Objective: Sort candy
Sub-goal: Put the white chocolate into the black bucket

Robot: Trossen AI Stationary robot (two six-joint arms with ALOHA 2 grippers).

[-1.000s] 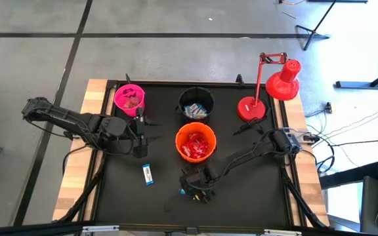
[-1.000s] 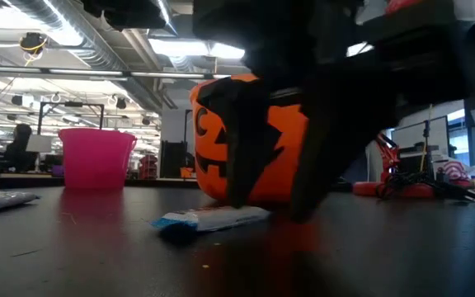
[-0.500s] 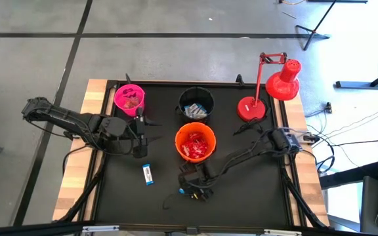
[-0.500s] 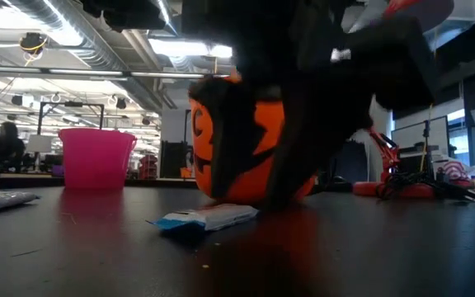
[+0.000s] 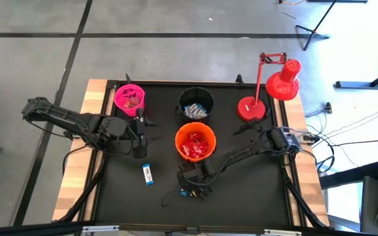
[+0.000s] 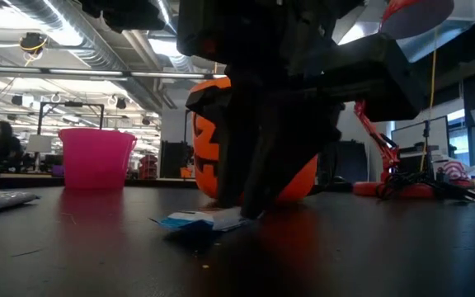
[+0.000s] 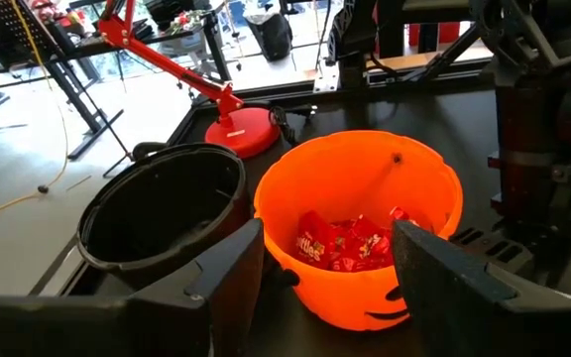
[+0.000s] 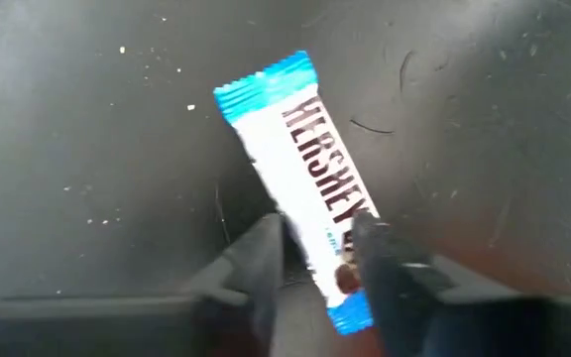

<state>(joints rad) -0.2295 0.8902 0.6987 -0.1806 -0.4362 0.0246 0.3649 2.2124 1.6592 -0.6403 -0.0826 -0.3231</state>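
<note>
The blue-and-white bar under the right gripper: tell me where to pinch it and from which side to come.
Pinch the blue-and-white bar across its narrow width, coming straight down from above. It lies flat on the table, so only its long edges offer a hold. The right gripper already straddles it near one end; a pinch closer to the middle would probably carry it more level.

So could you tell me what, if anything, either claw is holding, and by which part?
The right claw pinches the blue-and-white candy bar near one end, on the table. The left claw holds nothing.
</note>
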